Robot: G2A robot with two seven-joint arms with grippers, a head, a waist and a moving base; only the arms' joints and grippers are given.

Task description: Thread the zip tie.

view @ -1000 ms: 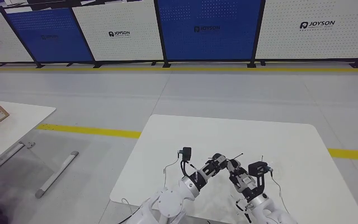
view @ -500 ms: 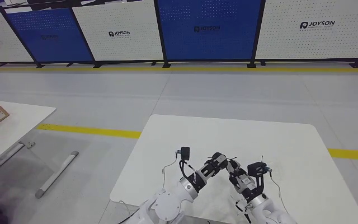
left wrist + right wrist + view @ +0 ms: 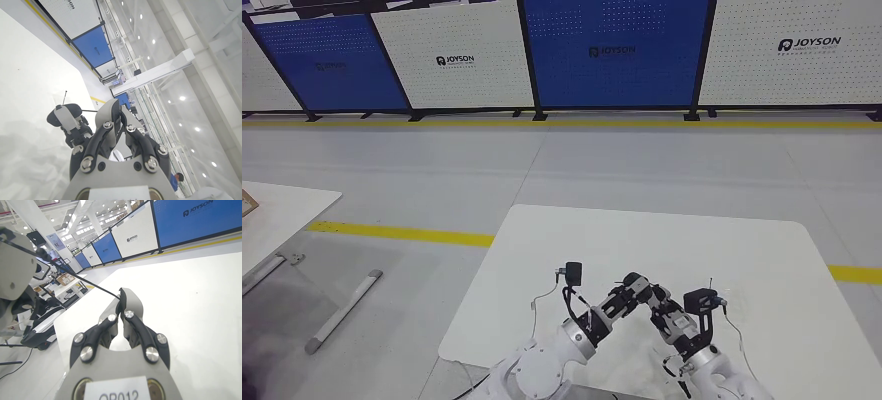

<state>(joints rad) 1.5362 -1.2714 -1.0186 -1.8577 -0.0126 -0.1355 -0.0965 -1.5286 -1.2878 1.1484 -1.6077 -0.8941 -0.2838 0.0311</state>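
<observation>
The zip tie (image 3: pixel 83 280) is a thin black strap. In the right wrist view it runs from my right gripper (image 3: pixel 120 298), which is shut on one end, up to its small black head (image 3: pixel 42 252) beside the left arm's grey wrist (image 3: pixel 15 275). In the left wrist view my left gripper (image 3: pixel 119 111) is shut, and the strap (image 3: pixel 88 110) leads from its fingertips towards the right gripper (image 3: pixel 64 113). A short tail (image 3: pixel 64 97) sticks out past that gripper. From above, both grippers (image 3: pixel 635 284) (image 3: pixel 657 297) sit close together over the middle of the table.
The white table (image 3: pixel 662 240) stretches bare beyond the grippers. A second white table (image 3: pixel 282 210) stands far off to the left across the grey floor. Blue and white partition panels (image 3: pixel 612 50) line the back.
The left arm has risen slightly, and the right arm has barely moved. The grippers stay close together, each still shut on the zip tie.
</observation>
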